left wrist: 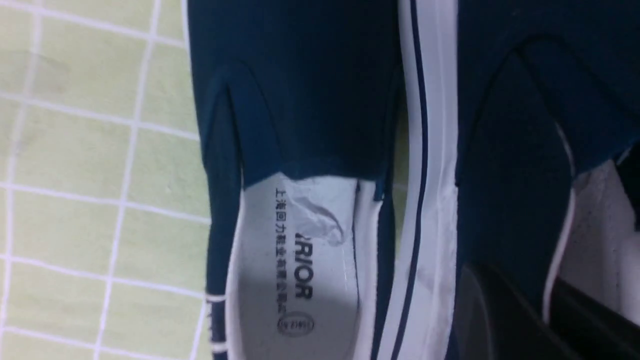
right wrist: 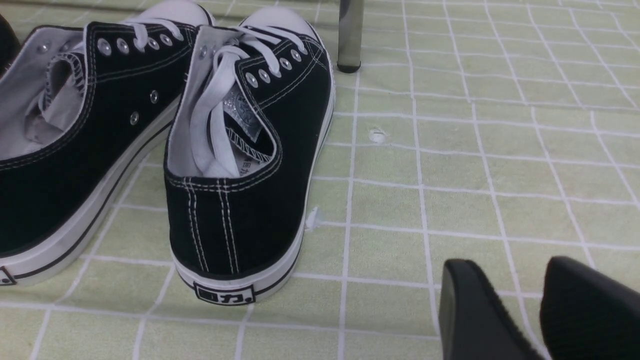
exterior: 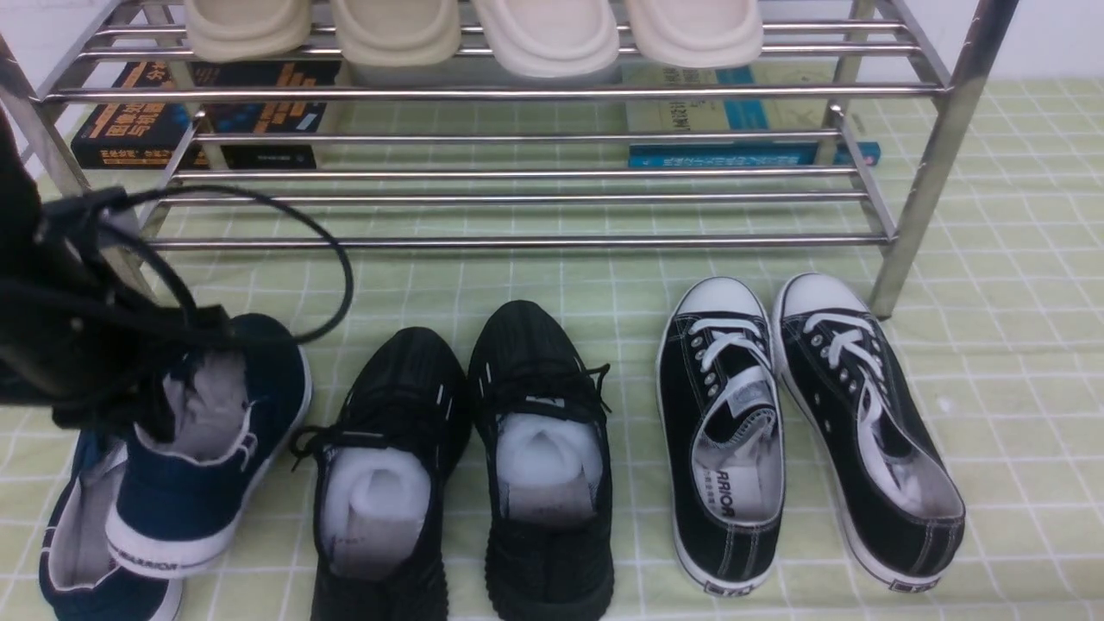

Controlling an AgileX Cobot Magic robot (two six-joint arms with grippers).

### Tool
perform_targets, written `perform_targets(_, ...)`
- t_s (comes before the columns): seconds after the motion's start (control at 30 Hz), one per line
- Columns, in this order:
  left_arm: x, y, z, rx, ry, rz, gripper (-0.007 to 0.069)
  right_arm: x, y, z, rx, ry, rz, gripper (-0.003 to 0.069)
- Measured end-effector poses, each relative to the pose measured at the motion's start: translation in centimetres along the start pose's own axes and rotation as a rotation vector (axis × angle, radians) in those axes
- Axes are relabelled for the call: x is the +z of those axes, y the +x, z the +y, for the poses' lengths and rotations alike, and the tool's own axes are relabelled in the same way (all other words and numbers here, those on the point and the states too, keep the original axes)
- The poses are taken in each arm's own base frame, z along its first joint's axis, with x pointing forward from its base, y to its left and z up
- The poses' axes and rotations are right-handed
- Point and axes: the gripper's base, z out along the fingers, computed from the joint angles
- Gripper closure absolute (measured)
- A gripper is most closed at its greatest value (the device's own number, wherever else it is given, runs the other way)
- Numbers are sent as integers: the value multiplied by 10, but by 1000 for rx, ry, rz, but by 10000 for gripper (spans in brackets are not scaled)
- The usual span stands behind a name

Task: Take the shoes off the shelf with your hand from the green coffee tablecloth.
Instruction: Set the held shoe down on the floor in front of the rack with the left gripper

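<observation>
My left gripper [left wrist: 520, 305] is pinching a navy slip-on's side [left wrist: 520, 235], jaws nearly closed, at the front view's eight o'clock.

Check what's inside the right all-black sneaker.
Inside the right all-black sneaker: a white roll, pale insole visible behind it toward the heel. The toe interior is covered.

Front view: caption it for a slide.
Steel rack above three pairs of shoes on a green gridded cloth, one navy slip-on raised.
</observation>
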Motion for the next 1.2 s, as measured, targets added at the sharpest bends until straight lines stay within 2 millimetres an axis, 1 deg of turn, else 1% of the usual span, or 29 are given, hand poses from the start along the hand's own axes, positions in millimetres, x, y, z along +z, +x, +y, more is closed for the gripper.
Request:
perform_targets(0.1, 4, 3, 0, -11, 17, -9, 596, 0, 0, 0, 0, 0, 0, 421)
perform_targets(0.4, 3, 4, -9, -84, 114, -13, 596, 0, 0, 0, 0, 0, 0, 421)
perform_targets(0.73, 3, 4, -9, -87, 118, -13, 589, 0, 0, 0, 0, 0, 0, 421)
perform_targets(0.8, 3, 4, -9, -86, 117, -11, 568, 0, 0, 0, 0, 0, 0, 421)
perform_targets(0.83, 3, 4, -9, -86, 117, -8, 542, 0, 0, 0, 0, 0, 0, 421)
perform_targets(0.87, 3, 4, -9, -86, 117, -8, 542, 0, 0, 0, 0, 0, 0, 421)
perform_targets(0.9, 3, 4, -9, -86, 116, -7, 494, 0, 0, 0, 0, 0, 0, 421)
perform_targets(0.93, 3, 4, -9, -91, 120, -5, 466, 0, 0, 0, 0, 0, 0, 421)
perform_targets(0.97, 3, 5, -10, -100, 124, 0, 421, 0, 0, 0, 0, 0, 0, 421)
perform_targets(1.0, 3, 5, -10, -101, 124, 0, 413, 0, 0, 0, 0, 0, 0, 421)
perform_targets(1.03, 1, 4, -11, -113, 133, -1, 357, 0, 0, 0, 0, 0, 0, 421)
perform_targets(1.07, 1, 3, -11, -114, 133, -3, 342, 0, 0, 0, 0, 0, 0, 421)
perform_targets(1.13, -11, -1, -13, -110, 138, -10, 247, 0, 0, 0, 0, 0, 0, 421)
perform_targets(1.17, -18, -4, -13, -103, 138, -20, 229, 0, 0, 0, 0, 0, 0, 421)
perform_targets(1.2, -20, -4, -13, -101, 136, -22, 225, 0, 0, 0, 0, 0, 0, 421)
